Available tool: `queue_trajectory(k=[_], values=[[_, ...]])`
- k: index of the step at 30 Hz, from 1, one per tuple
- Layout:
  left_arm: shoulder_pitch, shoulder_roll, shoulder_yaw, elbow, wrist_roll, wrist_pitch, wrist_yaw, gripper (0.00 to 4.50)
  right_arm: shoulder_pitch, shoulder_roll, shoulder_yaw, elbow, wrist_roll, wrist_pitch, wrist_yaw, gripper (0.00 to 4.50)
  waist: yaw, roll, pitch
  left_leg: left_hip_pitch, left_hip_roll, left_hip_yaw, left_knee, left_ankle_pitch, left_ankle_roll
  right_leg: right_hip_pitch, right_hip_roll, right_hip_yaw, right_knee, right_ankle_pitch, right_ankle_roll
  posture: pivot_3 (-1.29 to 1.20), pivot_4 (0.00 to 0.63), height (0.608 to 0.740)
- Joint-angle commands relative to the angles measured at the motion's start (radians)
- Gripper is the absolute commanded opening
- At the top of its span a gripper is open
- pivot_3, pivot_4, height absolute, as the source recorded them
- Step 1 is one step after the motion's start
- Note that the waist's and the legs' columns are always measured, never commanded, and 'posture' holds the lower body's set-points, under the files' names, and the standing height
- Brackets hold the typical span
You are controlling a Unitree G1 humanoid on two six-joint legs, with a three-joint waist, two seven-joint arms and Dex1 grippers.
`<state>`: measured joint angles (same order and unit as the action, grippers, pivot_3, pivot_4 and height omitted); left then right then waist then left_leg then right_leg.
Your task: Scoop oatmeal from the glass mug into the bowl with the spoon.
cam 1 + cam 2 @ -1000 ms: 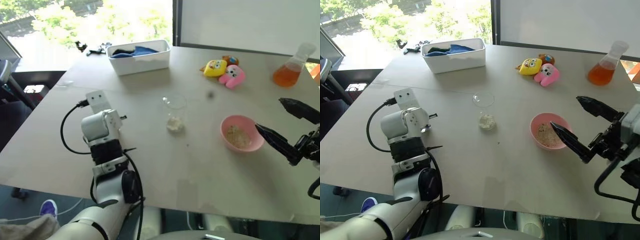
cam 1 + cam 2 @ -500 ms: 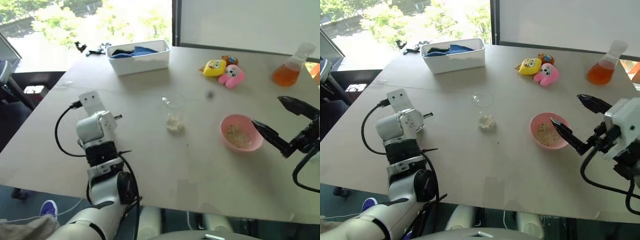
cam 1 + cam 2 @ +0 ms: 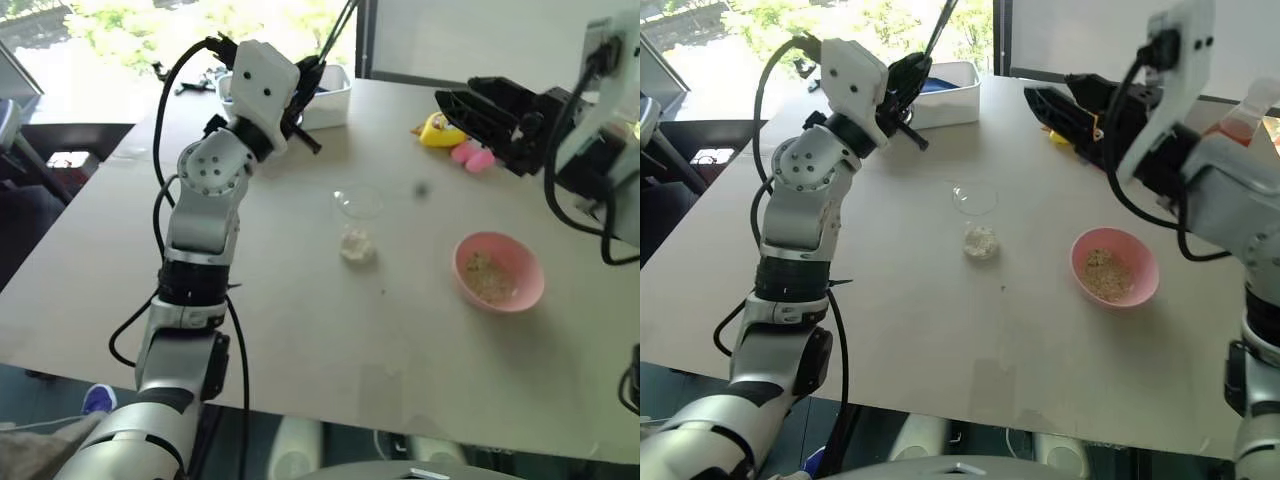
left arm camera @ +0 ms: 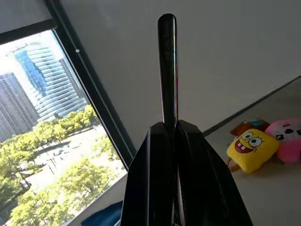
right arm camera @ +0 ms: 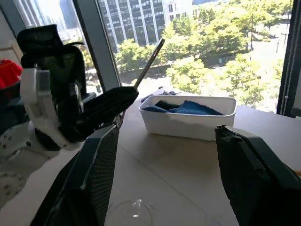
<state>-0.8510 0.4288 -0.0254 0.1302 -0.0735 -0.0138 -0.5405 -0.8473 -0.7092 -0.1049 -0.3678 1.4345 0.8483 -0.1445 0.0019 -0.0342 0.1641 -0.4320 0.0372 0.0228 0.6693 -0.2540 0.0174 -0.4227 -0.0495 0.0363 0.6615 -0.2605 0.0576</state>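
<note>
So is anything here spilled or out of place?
Nothing looks spilled. One oddity: the left gripper holds the spoon high, pointing up and away from the mug, while the oatmeal sits untouched inside it.

Matt table, clear glass, shiny metal, soft plush.

The table (image 3: 300,330) has a smooth, matt, pale beige top. The mug (image 3: 357,204) is clear, glossy glass; the oatmeal (image 3: 354,244) in it looks dry, flaky and rough. The bowl (image 3: 530,285) is smooth pink, with a slight sheen. The spoon (image 4: 167,66) handle is polished metal with a mirror-like shine. The left gripper (image 4: 175,179) has matt black fingers; the right gripper (image 5: 164,183) has dull black plastic fingers (image 5: 87,179). The bin (image 5: 188,123) is smooth white plastic and holds soft blue cloth (image 5: 188,108). The toys (image 4: 263,148) are fuzzy plush.
</note>
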Motion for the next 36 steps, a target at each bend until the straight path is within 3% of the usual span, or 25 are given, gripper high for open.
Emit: queue_trajectory(k=[1, 19, 22, 28, 33, 35, 36], values=[[-0.032, 0.010, -0.024, 0.008, -0.010, -0.148, -0.087, 0.00, -0.062, 0.068, 0.007, 0.038, 0.026, 0.010, -0.067, 3.54, 0.000, 0.000, 0.000, -0.002, 0.000, 0.000, 0.000, 0.000, 0.000, -0.001, 0.000, -0.001, 0.001, 0.000, 0.000, 0.00, 0.150, 0.740], [-0.008, -0.027, -0.066, -0.068, -0.053, -0.212, -0.219, 0.00, -0.144, 0.228, -0.004, 0.114, 0.037, 0.051, -0.094, 3.54, -0.006, 0.001, 0.000, -0.002, 0.000, -0.001, 0.006, -0.002, 0.004, 0.001, 0.002, -0.007, 0.004, 0.000, 0.000, 0.00, 0.150, 0.740], [0.014, -0.026, -0.070, -0.090, -0.056, -0.214, -0.233, 0.00, -0.137, 0.241, -0.012, 0.118, 0.051, 0.052, -0.102, 2.81, -0.012, 0.001, 0.000, -0.002, 0.000, -0.001, 0.006, -0.002, 0.004, 0.001, 0.002, -0.007, 0.004, 0.000, 0.000, 0.00, 0.150, 0.740], [0.036, -0.027, -0.068, -0.111, -0.068, -0.196, -0.246, 0.00, -0.110, 0.228, -0.029, 0.105, 0.085, 0.079, -0.119, 0.09, -0.013, 0.001, 0.001, -0.002, 0.000, -0.002, 0.006, -0.002, 0.004, 0.002, 0.002, -0.007, 0.004, 0.000, 0.000, 0.00, 0.150, 0.740], [0.031, -0.039, -0.050, -0.096, -0.128, -0.151, -0.273, 0.00, -0.081, 0.202, -0.046, 0.087, 0.120, 0.090, -0.139, 0.09, -0.013, 0.001, 0.001, -0.002, 0.000, -0.002, 0.006, -0.002, 0.004, 0.002, 0.002, -0.007, 0.004, 0.000, 0.000, 0.00, 0.150, 0.740], [0.027, -0.031, -0.026, -0.113, -0.230, -0.026, -0.320, 0.00, -0.065, 0.195, -0.057, 0.079, 0.143, 0.083, -0.155, 0.09, -0.014, 0.001, 0.001, -0.002, 0.000, -0.002, 0.006, -0.002, 0.004, 0.002, 0.002, -0.007, 0.004, 0.000, 0.000, 0.00, 0.150, 0.740], [0.023, -0.028, -0.004, -0.128, -0.285, 0.045, -0.321, 0.37, -0.057, 0.195, -0.066, 0.076, 0.163, 0.074, -0.169, 0.02, -0.015, 0.001, 0.001, -0.002, 0.000, -0.003, 0.006, -0.002, 0.004, 0.002, 0.002, -0.007, 0.004, 0.000, 0.000, 0.00, 0.150, 0.740]])
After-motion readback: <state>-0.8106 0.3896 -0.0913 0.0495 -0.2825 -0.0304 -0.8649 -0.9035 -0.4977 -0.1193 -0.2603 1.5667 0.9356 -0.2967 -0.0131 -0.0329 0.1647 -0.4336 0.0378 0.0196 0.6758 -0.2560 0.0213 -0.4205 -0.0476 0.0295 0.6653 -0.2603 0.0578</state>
